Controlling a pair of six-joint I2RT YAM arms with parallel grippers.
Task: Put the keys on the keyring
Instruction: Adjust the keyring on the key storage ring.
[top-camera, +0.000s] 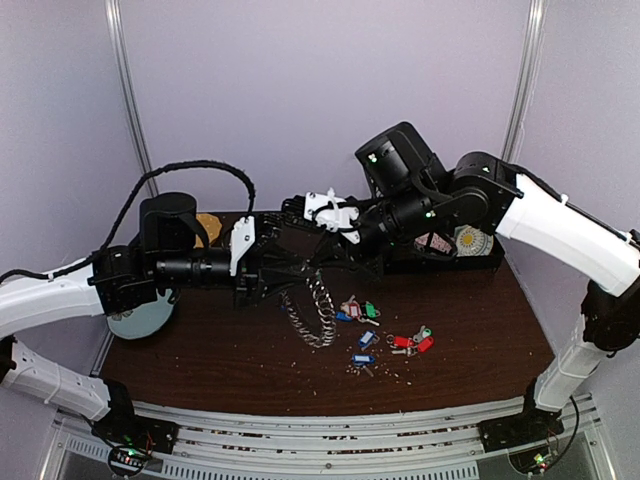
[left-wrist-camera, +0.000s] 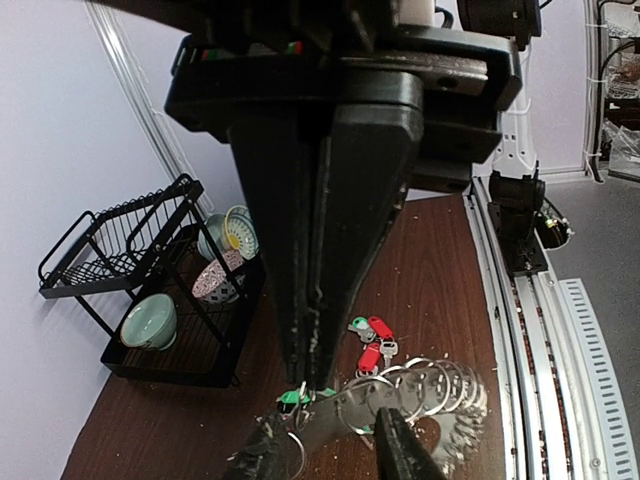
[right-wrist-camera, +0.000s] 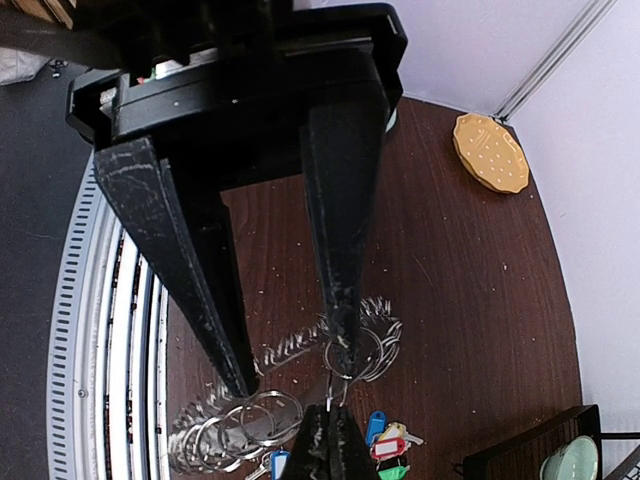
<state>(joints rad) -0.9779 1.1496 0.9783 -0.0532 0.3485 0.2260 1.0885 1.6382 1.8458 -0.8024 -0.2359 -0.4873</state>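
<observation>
left end effector (left-wrist-camera: 330, 425): own-view fingers blurred, cut by bottom edge
right end effector (right-wrist-camera: 325, 415): only tips in own view, cut by bottom edge
keyring (top-camera: 318, 312): upper end hidden behind both end effectors from above; blurred in left wrist view
keys (top-camera: 362, 310): teeth too small to tell; green-tagged one half hidden behind right end effector in left wrist view
plate (top-camera: 130, 322): mostly under left arm (top-camera: 60, 290)
disc (top-camera: 207, 228): part hidden by same arm
rack (top-camera: 490, 256): largely behind right arm (top-camera: 560, 225)
</observation>
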